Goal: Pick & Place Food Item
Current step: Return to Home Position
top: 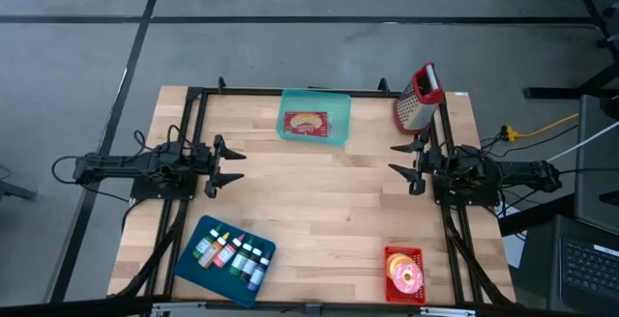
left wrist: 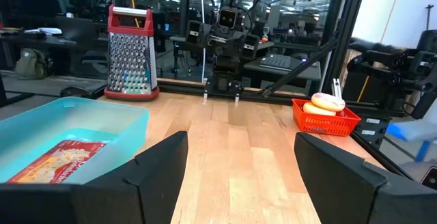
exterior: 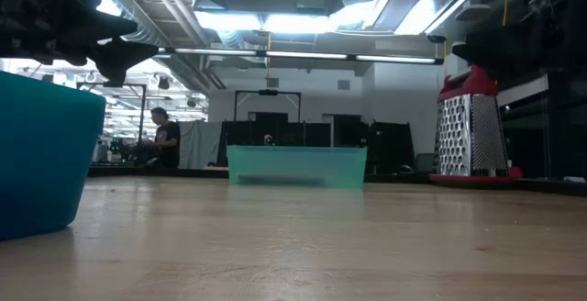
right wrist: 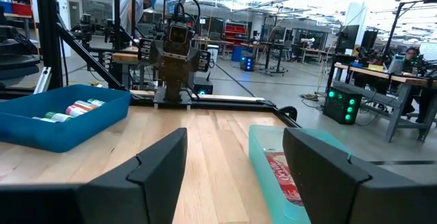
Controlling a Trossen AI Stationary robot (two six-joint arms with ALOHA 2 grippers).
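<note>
A red food packet (top: 306, 123) lies flat in a teal bin (top: 338, 114) at the table's far middle. A pink-and-yellow ring-shaped food item (top: 405, 276) rests in a small red basket (top: 390, 255) at the near right. My left gripper (top: 237, 164) waits open at the left side, pointing level toward the table's right. Facing it from the right side is my right gripper (top: 395, 159), also open. The left wrist view shows the packet (left wrist: 61, 159) and the basket (left wrist: 326, 120) beyond the empty gripper (left wrist: 239, 176); the right gripper (right wrist: 235, 176) is empty too.
A metal box grater with red trim (top: 418, 98) stands upright at the far right corner. A dark blue tray (top: 198, 276) holding several small bottles (top: 232, 253) sits at the near left. Bare wood lies between the two grippers (top: 314, 191).
</note>
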